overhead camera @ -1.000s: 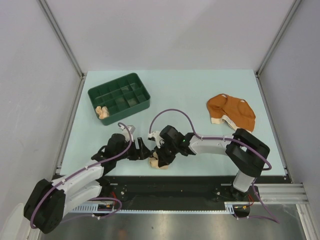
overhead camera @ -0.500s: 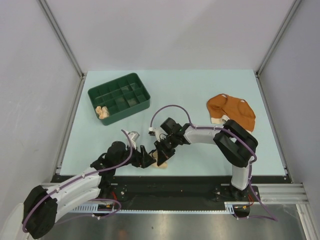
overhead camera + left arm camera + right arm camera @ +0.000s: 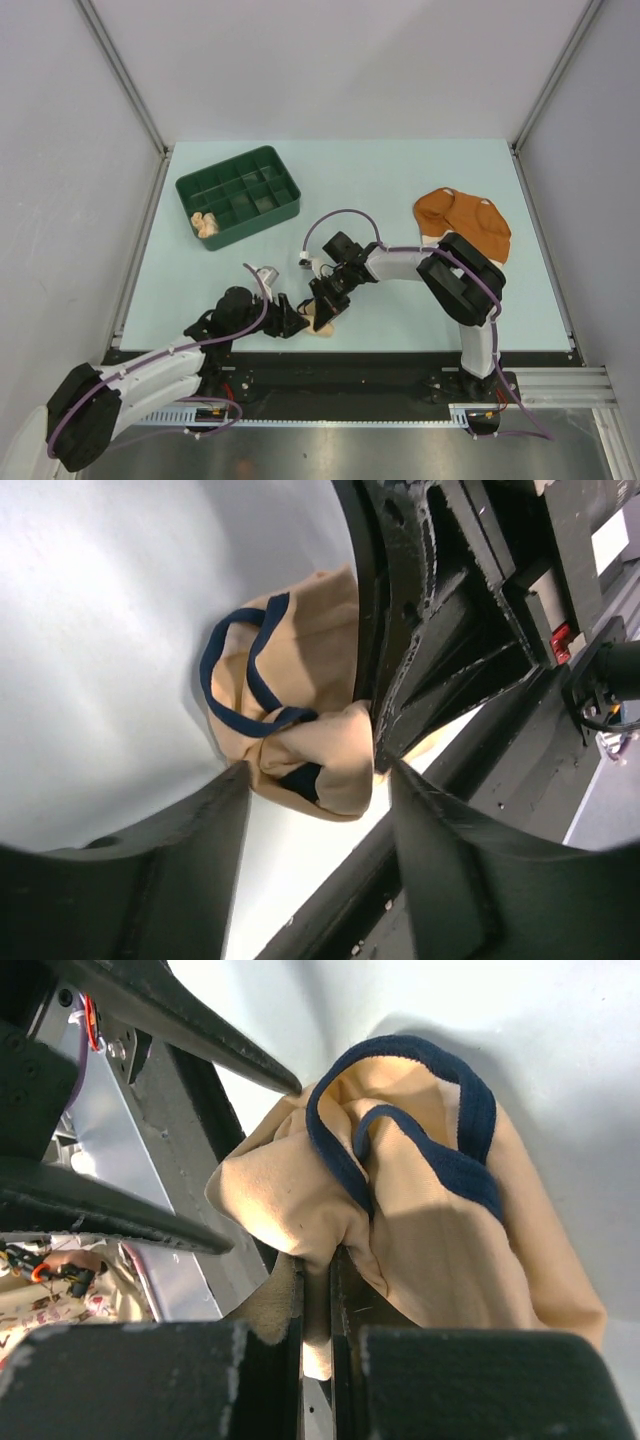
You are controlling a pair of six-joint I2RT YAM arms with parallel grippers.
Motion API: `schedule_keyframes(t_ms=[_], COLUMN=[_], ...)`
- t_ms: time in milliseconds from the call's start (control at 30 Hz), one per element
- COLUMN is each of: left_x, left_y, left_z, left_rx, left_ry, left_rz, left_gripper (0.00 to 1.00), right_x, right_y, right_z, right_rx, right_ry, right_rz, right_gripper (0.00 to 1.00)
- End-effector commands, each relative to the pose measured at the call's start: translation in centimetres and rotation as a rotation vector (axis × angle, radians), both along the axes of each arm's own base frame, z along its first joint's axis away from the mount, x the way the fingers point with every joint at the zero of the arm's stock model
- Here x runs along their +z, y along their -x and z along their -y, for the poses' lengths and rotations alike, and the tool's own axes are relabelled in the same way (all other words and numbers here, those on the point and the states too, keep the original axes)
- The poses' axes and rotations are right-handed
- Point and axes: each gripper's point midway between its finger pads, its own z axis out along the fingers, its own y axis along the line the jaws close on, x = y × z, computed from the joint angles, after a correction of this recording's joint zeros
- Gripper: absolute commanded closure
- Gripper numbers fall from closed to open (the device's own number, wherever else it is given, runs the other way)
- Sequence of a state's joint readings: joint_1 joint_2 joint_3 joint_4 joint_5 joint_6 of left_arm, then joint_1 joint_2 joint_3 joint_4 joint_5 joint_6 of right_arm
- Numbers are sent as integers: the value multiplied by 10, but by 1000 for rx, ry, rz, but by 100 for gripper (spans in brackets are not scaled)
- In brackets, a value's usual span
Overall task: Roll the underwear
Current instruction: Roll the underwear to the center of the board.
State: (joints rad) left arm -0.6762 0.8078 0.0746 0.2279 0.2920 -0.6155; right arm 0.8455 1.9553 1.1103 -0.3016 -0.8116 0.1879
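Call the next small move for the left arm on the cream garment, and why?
Probably close the left gripper on the cream cloth garment with dark trim. Its open jaws flank the garment's bunched end, and the right gripper is shut on a fold of the same cloth. A second grip looks needed before any rolling.

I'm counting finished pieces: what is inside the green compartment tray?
One pale peach garment sits in the near-left corner compartment of the green tray. No other cloth shows there; the dividers hide parts of the compartment floors.
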Motion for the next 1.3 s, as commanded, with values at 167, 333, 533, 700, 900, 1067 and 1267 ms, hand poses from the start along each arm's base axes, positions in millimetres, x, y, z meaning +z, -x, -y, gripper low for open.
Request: schedule_keyframes(t_ms=[167, 333, 533, 700, 900, 1067, 1267], left_x=[3, -1, -19, -35, -42, -44, -47], left_y=[-9, -8, -11, -9, -6, -12, -14], left_z=[7, 7, -5, -16, -13, -15, -20], left_rx=[35, 40, 123, 177, 200, 230, 258], left_ry=[64, 64, -27, -121, -145, -168, -162], left_rz=[23, 7, -82, -177, -297, -335, -378], left_gripper=[51, 67, 100, 100, 100, 100, 100], right_x=[-18, -15, -2, 19, 40, 49, 47], right_y=[-1, -5, -19, -32, -56, -62, -44], right_z=[1, 1, 1, 2, 8, 13, 16], right_rx=[-1, -13, -53, -88, -167, -179, -111], right_ry=[43, 35, 19, -5, 18, 25, 13], right_rz=[3, 2, 42, 107, 266, 384, 422], right_gripper=[100, 92, 64, 42, 36, 35, 35])
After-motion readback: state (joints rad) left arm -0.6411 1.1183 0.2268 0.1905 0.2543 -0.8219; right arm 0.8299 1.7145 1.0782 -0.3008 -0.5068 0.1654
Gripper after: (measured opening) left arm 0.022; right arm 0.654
